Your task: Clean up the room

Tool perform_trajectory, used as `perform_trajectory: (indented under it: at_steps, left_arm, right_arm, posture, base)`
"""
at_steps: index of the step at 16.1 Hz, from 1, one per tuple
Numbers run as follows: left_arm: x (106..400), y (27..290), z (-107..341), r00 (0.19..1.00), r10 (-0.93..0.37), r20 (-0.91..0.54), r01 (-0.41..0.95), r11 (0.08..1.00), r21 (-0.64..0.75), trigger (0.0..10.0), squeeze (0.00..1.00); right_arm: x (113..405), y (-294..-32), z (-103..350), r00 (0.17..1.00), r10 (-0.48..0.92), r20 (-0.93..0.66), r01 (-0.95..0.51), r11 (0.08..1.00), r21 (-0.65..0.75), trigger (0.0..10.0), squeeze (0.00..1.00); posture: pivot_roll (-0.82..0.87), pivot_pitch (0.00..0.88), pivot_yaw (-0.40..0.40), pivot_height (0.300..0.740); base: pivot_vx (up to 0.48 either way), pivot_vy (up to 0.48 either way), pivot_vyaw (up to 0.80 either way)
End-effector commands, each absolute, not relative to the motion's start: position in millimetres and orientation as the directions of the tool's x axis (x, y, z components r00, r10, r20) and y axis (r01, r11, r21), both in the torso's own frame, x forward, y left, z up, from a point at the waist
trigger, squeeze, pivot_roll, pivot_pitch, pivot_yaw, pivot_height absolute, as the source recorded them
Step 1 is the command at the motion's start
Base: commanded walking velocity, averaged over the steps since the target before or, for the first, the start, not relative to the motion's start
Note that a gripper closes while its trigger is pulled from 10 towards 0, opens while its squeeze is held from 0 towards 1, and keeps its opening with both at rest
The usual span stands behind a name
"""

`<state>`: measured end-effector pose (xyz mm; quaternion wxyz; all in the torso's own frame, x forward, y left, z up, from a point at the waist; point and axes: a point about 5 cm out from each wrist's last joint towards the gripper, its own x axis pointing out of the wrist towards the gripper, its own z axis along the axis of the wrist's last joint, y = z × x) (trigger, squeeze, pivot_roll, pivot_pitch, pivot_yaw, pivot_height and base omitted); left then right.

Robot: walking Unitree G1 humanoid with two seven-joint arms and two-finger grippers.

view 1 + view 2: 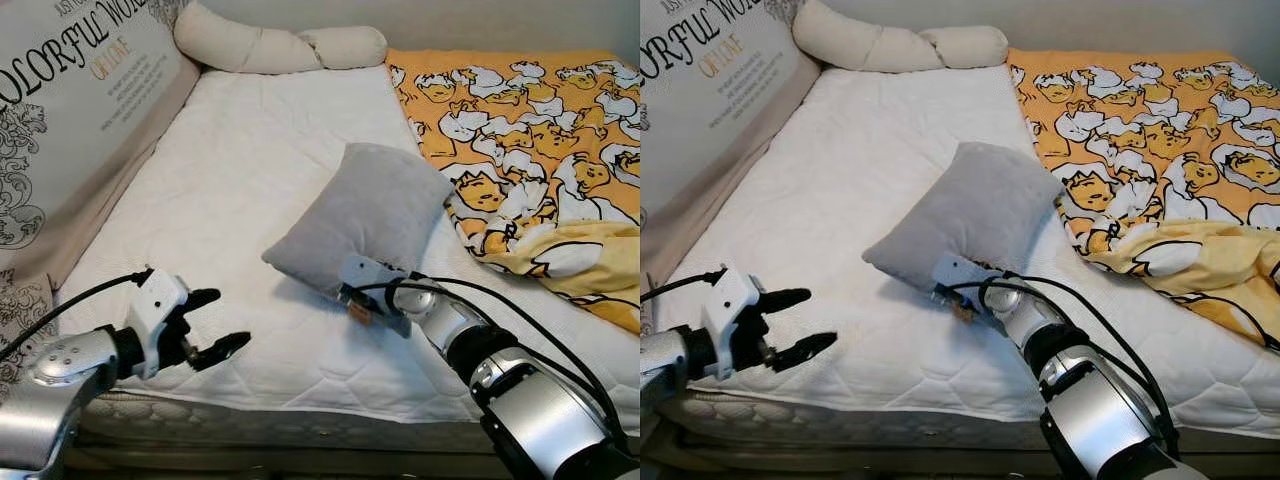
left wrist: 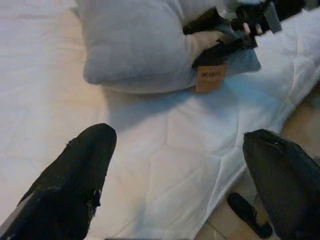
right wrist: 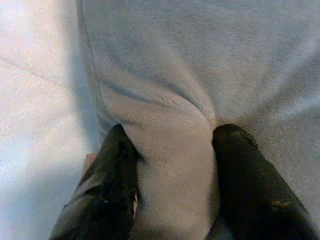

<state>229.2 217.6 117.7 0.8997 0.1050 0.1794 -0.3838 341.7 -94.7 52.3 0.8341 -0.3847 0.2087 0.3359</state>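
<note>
Grey plush pillow (image 1: 362, 216), tan tag (image 2: 208, 78)

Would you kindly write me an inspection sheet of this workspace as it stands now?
Surface: white quilted mattress, mostly bare.
Job's things: grey pillow lies mid-bed, a tan tag at its near edge.
Clutter: orange cartoon-print blanket rumpled over the bed's right side; long cream bolster at the far end.
Grippers: right gripper pinches a fold of the pillow's near corner; left gripper open, above the mattress's near left edge, holding nothing.
Cables: black cables loop along the right arm; another runs to the left wrist.
Surroundings: printed cushion panel along the left side; dark slipper on the floor.
</note>
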Motion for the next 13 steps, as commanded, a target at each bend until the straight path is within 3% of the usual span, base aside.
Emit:
perform_trajectory:
  at_steps: [1, 4, 7, 9, 11, 13]
  left_arm:
    - [232, 217, 120, 0.665, -0.63, -0.401, 0.711, 0.698, 0.085, 10.0, 1.0]
    - [233, 219, 116, 0.701, -0.593, -0.396, 0.676, 0.729, 0.106, 10.0, 1.0]
    - [240, 223, 112, 0.763, -0.516, -0.39, 0.609, 0.776, 0.163, 10.0, 1.0]
    - [246, 228, 114, 0.802, -0.466, -0.373, 0.559, 0.806, 0.195, 10.0, 1.0]
    - [251, 230, 118, 0.822, -0.449, -0.35, 0.537, 0.817, 0.212, 10.0, 1.0]
    - [254, 233, 121, 0.848, -0.413, -0.332, 0.5, 0.831, 0.245, 10.0, 1.0]
  right_arm:
    - [348, -104, 58, 0.715, 0.366, -0.595, -0.691, 0.503, -0.52, 0.0, 0.0]
    - [354, -109, 66, 0.736, 0.366, -0.569, -0.67, 0.511, -0.538, 0.0, 0.0]
    - [366, -103, 89, 0.762, 0.442, -0.473, -0.644, 0.594, -0.483, 0.0, 0.0]
    - [369, -99, 99, 0.757, 0.492, -0.43, -0.654, 0.58, -0.486, 0.0, 0.0]
    - [365, -86, 107, 0.656, 0.64, -0.399, -0.752, 0.51, -0.417, 0.0, 0.0]
    - [350, -81, 115, 0.41, 0.818, -0.404, -0.893, 0.271, -0.358, 0.0, 0.0]
  posture:
    - [0.02, 0.0, 0.023, 0.74]
    - [0.01, 0.0, 0.019, 0.74]
    - [0.01, 0.0, 0.02, 0.74]
    - [0.01, 0.0, 0.02, 0.74]
    - [0.01, 0.0, 0.019, 0.74]
    - [0.01, 0.0, 0.018, 0.74]
  base:
    - [0.0, 0.0, 0.0]
    - [0.0, 0.0, 0.0]
    - [0.0, 0.0, 0.0]
    - [0.0, 0.0, 0.0]
    - [0.0, 0.0, 0.0]
    - [0.0, 0.0, 0.0]
